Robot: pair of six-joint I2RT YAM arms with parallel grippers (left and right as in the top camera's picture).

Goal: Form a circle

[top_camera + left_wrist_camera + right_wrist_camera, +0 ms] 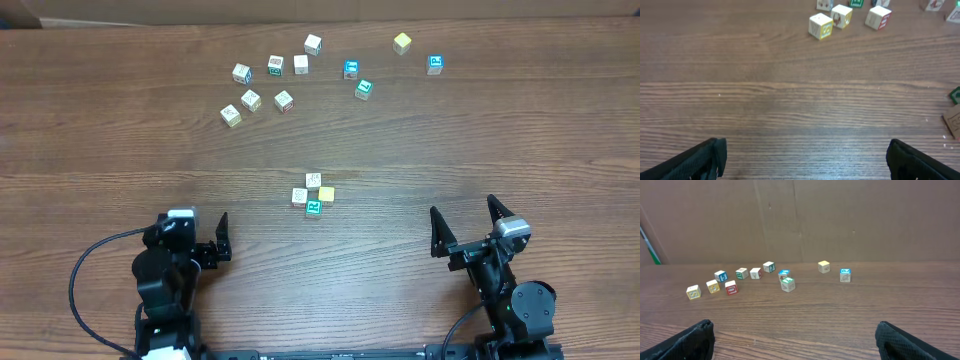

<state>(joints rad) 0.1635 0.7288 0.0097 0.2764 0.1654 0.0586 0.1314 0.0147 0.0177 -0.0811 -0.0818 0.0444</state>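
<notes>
The circle (313, 193) is a tight clump of small picture cubes at the table's middle: a whitish one (313, 180), a red-marked white one (299, 196), a yellow one (326, 194) and a teal-marked one (314, 208). In the left wrist view only its edge shows at the right border, as a tan cube (953, 121) below a green one (955, 94). My left gripper (196, 234) (805, 162) stands open near the front left, with bare wood between its fingers. Open too, my right gripper (466, 222) (796, 341) is at the front right and holds nothing. The clump is out of the right wrist view.
Several loose cubes lie scattered across the back of the table, from a tan cube (231, 115) at the left to a blue-marked one (435, 64) and a yellow one (402, 43) at the right. A brown wall (840, 220) stands behind them.
</notes>
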